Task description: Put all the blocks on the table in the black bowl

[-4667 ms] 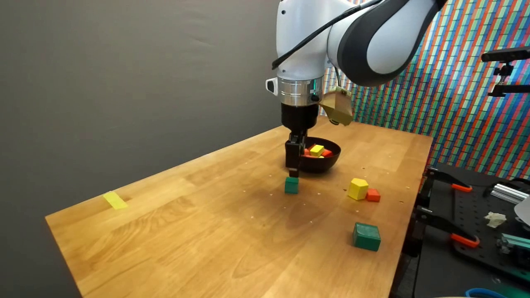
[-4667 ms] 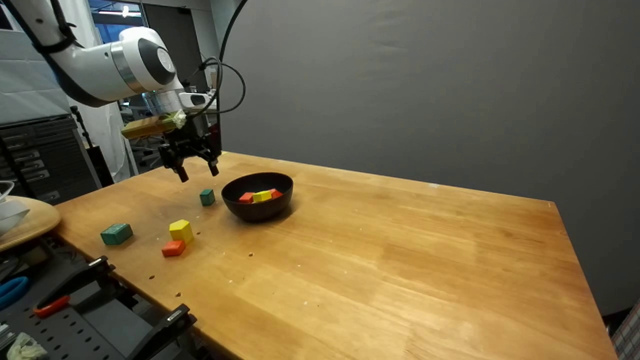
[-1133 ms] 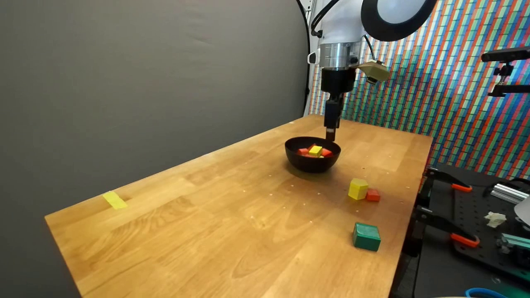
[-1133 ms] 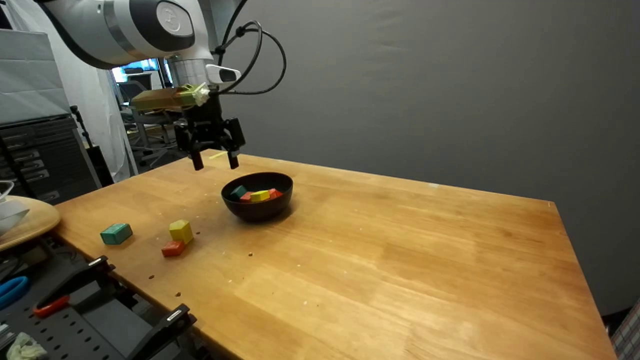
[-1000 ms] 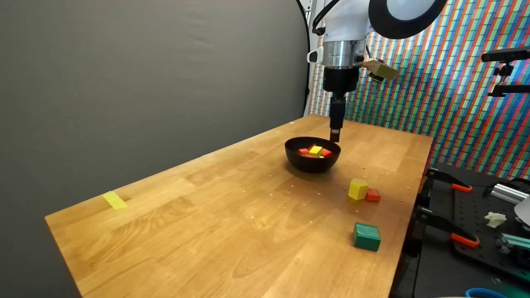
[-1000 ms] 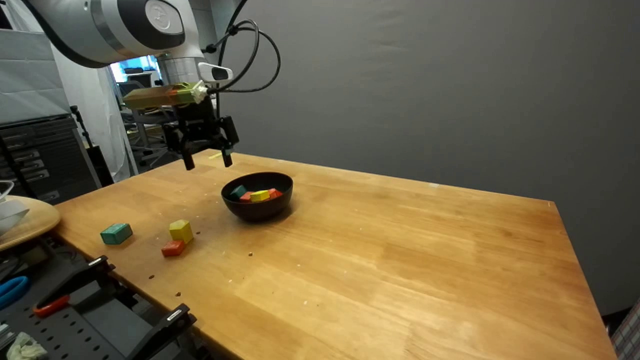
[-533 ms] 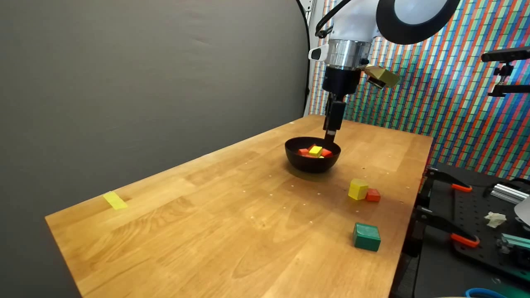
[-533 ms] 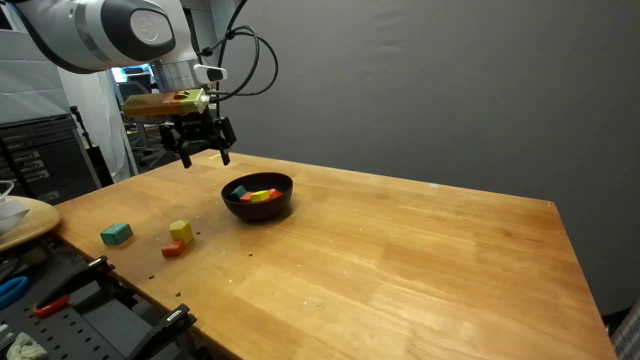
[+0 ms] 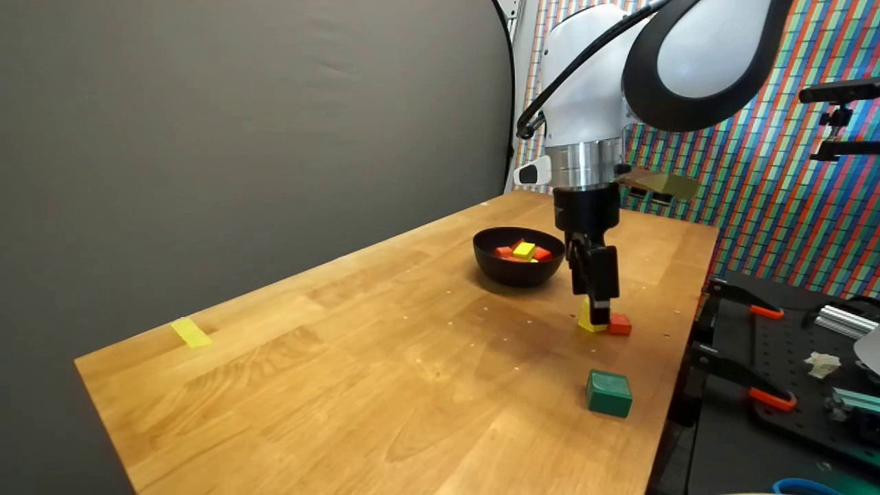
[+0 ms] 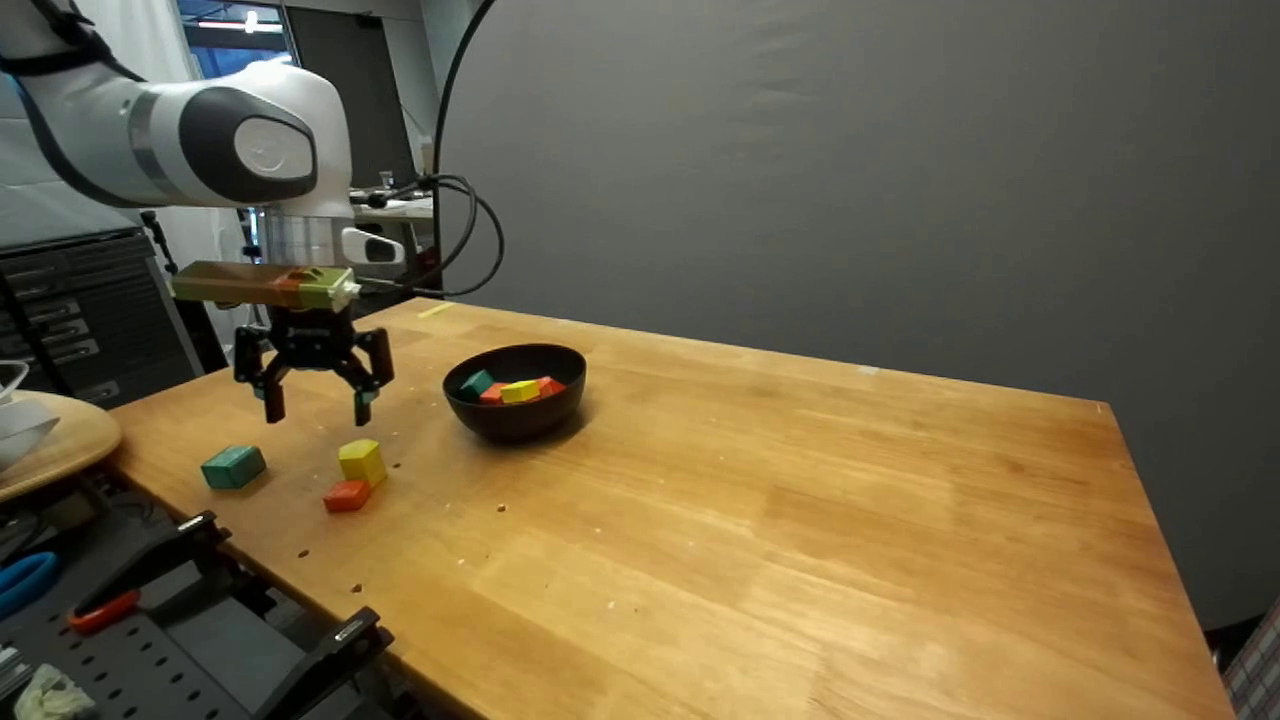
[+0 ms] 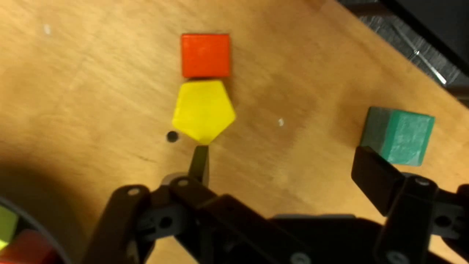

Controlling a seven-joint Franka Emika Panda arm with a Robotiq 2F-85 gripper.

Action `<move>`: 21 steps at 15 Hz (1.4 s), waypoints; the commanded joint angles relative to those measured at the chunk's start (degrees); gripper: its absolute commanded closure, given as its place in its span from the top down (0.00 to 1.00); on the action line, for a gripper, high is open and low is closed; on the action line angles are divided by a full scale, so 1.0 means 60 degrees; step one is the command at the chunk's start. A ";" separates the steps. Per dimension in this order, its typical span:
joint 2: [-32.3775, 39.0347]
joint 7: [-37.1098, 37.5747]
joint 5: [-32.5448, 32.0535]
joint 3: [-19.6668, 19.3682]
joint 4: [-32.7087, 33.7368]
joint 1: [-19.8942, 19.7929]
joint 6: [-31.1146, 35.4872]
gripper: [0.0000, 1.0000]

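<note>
A yellow five-sided block (image 11: 203,112) stands on the table (image 10: 800,500) against a flatter red-orange block (image 11: 206,55). The larger green block (image 11: 408,137) lies apart, near the table edge. All three show in an exterior view (image 10: 362,462). The black bowl (image 10: 515,425) holds a green block (image 10: 477,385), a yellow one (image 10: 520,392) and several red-orange ones. My gripper (image 10: 318,415) is open and empty above the table, beside the bowl. In the wrist view (image 11: 282,157) one fingertip appears by the yellow block, the other by the green. In an exterior view a finger partly hides the yellow block (image 9: 584,317).
A black side bench with clamps (image 9: 746,385) runs along one table edge; clamps also show in the other picture of it (image 10: 160,565). A round wooden board (image 10: 60,440) stands near the table corner. Yellow tape (image 9: 191,333) is stuck at the far end.
The smaller green block, earlier on the table beside the bowl, is now inside it. The open gripper has since moved from over the bowl, down and towards the loose blocks.
</note>
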 commanded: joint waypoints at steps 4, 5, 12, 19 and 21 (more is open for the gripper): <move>0.0171 0.0857 0.0285 0.1052 -0.0223 0.0953 0.0163 1.00; 0.0302 0.0943 0.0359 0.1163 -0.0200 0.1040 0.0170 1.00; 0.1444 0.1733 0.1266 0.1460 -0.0433 0.1132 0.2827 1.00; 0.1169 0.3676 0.0433 0.0739 -0.1024 0.2033 0.4149 0.36; 0.0731 0.4470 -0.0049 0.0201 -0.1239 0.2745 0.4053 0.23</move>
